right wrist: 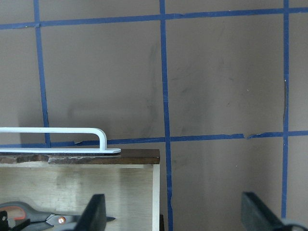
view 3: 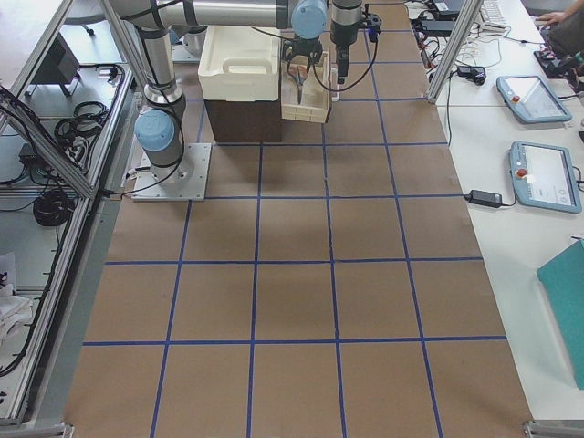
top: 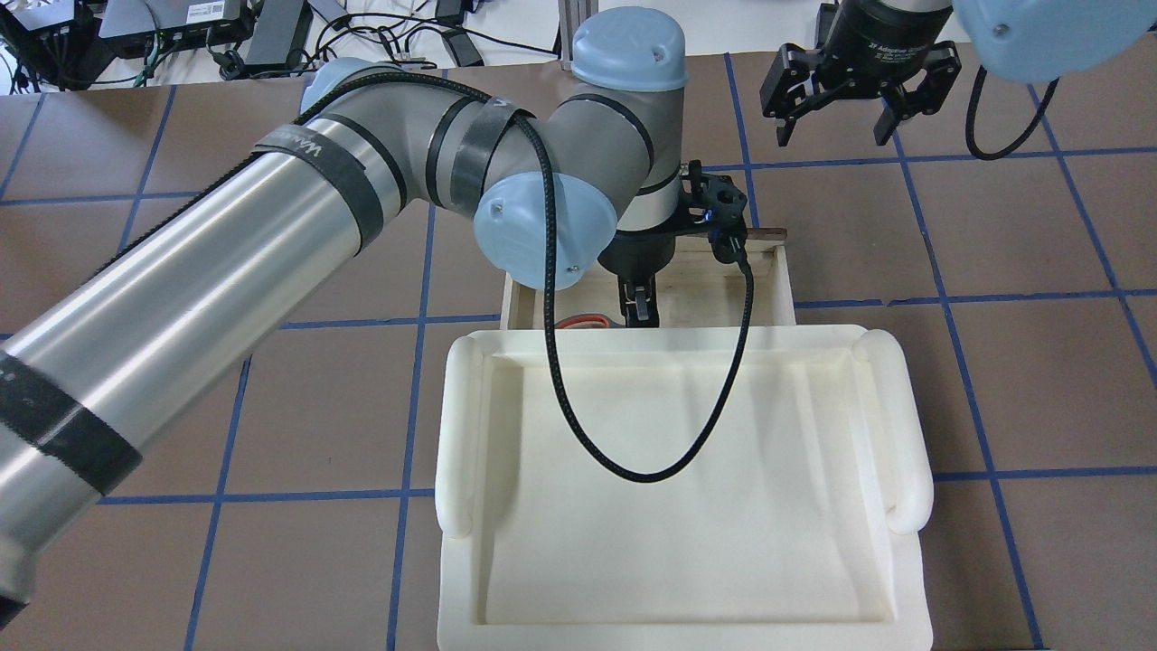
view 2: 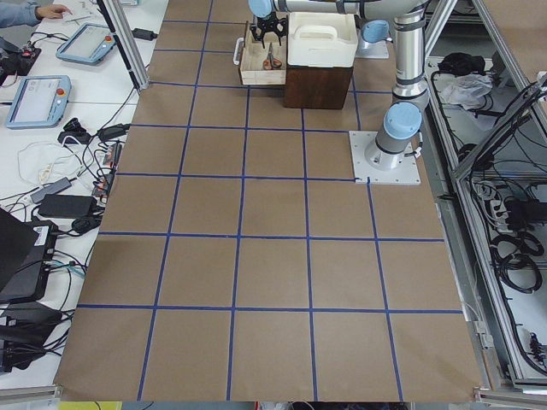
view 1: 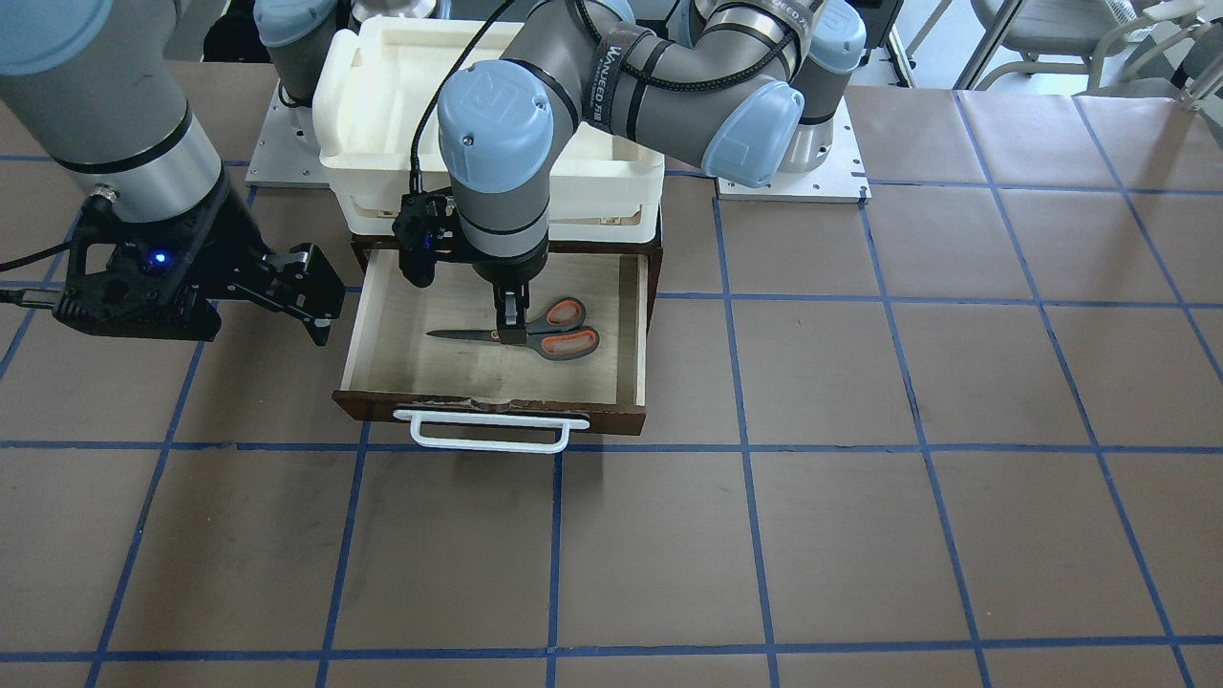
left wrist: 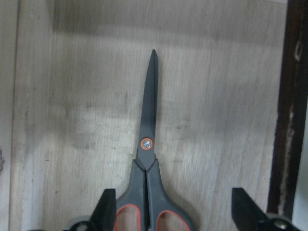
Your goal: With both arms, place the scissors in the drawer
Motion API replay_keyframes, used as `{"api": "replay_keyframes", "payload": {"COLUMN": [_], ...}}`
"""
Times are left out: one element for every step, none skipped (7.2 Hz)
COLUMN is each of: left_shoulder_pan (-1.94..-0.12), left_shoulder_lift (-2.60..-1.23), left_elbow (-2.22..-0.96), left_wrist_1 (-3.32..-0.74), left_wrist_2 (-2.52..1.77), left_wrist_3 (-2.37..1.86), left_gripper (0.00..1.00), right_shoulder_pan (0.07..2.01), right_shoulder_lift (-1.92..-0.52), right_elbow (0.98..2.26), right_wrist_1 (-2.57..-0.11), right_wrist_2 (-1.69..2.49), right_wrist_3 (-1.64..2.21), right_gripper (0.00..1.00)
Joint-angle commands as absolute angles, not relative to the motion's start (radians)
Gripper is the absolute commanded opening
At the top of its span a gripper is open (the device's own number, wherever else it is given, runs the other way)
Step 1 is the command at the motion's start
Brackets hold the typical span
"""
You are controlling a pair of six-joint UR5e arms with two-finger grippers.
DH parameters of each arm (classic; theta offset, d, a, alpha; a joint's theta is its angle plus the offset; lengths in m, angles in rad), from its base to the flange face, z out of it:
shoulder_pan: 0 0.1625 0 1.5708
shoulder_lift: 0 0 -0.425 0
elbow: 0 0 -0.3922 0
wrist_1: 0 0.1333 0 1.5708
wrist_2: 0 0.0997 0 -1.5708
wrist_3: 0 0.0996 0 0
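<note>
The left arm (view 1: 611,91) reaches down into the open drawer (view 1: 632,325), and its claw (view 1: 513,325) stands spread over the scissors (view 1: 559,334). In the wrist view the fingers (left wrist: 107,211) sit wide apart on either side of the handles and grip nothing. The step in hand looks like letting go and pulling clear. The arm should rise straight up with the claw kept wide, so no finger hooks a handle loop or drags the blades along the floor. The right claw (view 1: 323,291) hangs open and holds nothing, just beside the drawer's side wall, and should stay out until the left arm is clear.

The white tray (top: 456,434) sits on top of the cabinet, with only the left arm's black cable (top: 578,425) looping over it. Below it, the drawer is pulled out. The scissors lie flat on its pale floor, closed, near the middle.
</note>
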State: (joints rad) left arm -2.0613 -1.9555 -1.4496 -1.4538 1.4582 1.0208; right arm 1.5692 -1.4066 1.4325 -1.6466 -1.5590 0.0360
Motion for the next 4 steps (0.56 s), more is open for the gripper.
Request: {"api": "replay_keyframes", "payload": {"left_shoulder_pan": [-2.062, -2.059, -2.039, -1.97], "left_shoulder_lift": [-1.947, -1.924, -1.902, -1.876], "left_elbow": [-1.45, -1.447, -1.439, -1.436], "left_wrist_1": [-1.454, -1.453, -1.427, -1.348], "left_wrist_2": [1.459, 1.457, 1.454, 1.451], "left_wrist_3": [1.019, 1.019, 1.017, 0.988], "left_gripper": [0.98, 0.98, 0.98, 0.98], "right_shoulder_pan": [1.569, 1.569, 1.569, 1.569], "right_shoulder_lift": [-1.407, -1.407, -1.407, -1.405], "right_elbow": [1.433, 1.433, 1.433, 1.433], "right_wrist_1": [-1.643, -1.641, -1.644, -1.644], "right_wrist_2": [-1.559, -1.56, -1.559, -1.555], "right_wrist_3": [0.038, 0.038, 0.037, 0.037], "right_gripper": [1.0, 1.0, 1.0, 1.0]}}
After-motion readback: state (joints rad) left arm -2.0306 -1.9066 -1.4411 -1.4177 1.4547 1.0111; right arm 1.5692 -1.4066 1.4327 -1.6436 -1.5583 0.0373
